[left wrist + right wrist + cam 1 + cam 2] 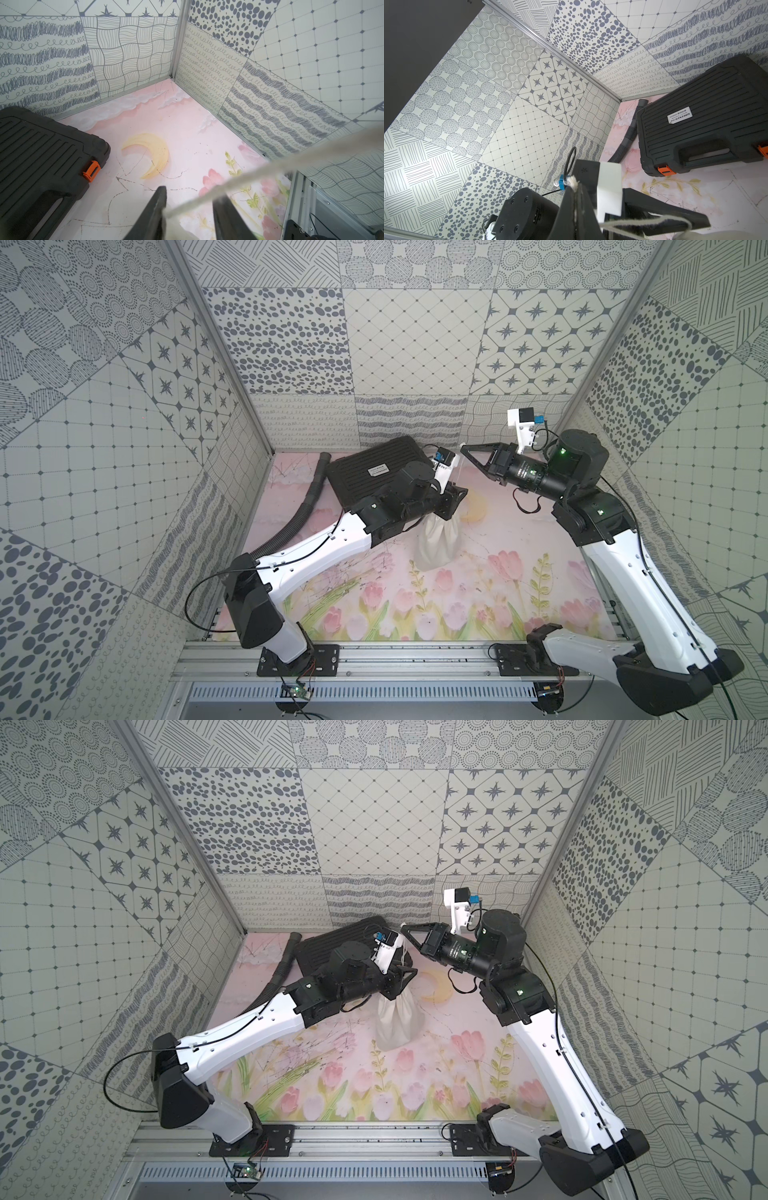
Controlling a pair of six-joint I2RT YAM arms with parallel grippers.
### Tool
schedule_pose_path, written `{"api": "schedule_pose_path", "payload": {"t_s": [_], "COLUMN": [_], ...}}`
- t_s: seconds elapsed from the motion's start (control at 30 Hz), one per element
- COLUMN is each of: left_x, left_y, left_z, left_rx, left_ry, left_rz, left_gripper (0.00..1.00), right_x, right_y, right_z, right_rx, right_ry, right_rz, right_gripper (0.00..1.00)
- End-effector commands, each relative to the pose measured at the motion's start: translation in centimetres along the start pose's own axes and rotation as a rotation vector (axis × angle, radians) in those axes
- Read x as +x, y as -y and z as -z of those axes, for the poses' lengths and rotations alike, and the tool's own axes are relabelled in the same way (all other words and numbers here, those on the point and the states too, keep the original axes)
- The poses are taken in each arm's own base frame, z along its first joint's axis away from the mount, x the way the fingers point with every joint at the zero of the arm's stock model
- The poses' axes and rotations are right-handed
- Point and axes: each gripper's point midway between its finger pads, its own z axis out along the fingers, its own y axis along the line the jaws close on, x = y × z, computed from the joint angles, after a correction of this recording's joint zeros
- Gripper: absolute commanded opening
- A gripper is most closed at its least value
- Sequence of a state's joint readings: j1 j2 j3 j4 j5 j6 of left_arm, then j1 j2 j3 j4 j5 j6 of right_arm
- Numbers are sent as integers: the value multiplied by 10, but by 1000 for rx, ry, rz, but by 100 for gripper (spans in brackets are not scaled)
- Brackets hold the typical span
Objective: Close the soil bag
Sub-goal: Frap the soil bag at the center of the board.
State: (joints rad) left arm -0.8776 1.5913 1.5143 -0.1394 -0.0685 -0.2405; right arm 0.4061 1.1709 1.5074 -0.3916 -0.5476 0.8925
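The cream soil bag (438,545) (399,1027) stands upright in the middle of the floral mat, its neck gathered. My left gripper (453,506) (405,977) (191,193) sits on that neck, its jaws closed partway with white cloth between them. The white cord (270,164) runs taut across the left wrist view, from the neck upward. My right gripper (463,446) (404,926) (575,185) hangs above and behind the bag. It is shut on the cord's frayed end (573,179). A slack loop of cord (643,220) also shows in the right wrist view.
A black ribbed case (374,472) (328,946) (41,155) (706,124) with orange latches lies at the back left, close to the left arm. A grey corrugated hose (299,514) (627,143) curves along its left side. Patterned walls enclose three sides.
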Motion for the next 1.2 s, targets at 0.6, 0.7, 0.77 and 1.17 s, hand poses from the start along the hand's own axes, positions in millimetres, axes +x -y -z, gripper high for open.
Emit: {"api": "schedule_pose_path", "payload": {"t_s": [0.6,0.7,0.77,1.17], "left_x": [-7,5,12,64], "left_y": [-11,-11,-12,-14], "left_z": [6,3,2,13], "left_rx": [-109,-117,-121,-147], "left_ry": [-18,-81,-118,-281], "left_rz": [40,48,59,151], "left_gripper": [15,15,15,13], "right_x": [-23,-29,-32,-58], "right_y": [-40,-45,-46,-59], "right_z": [14,16,16,24], "right_rx": [-121,-123,-122,-93], "right_ry": [101,120,130,240], "right_rz": [113,137,147,240], "right_gripper": [0,0,0,0]}}
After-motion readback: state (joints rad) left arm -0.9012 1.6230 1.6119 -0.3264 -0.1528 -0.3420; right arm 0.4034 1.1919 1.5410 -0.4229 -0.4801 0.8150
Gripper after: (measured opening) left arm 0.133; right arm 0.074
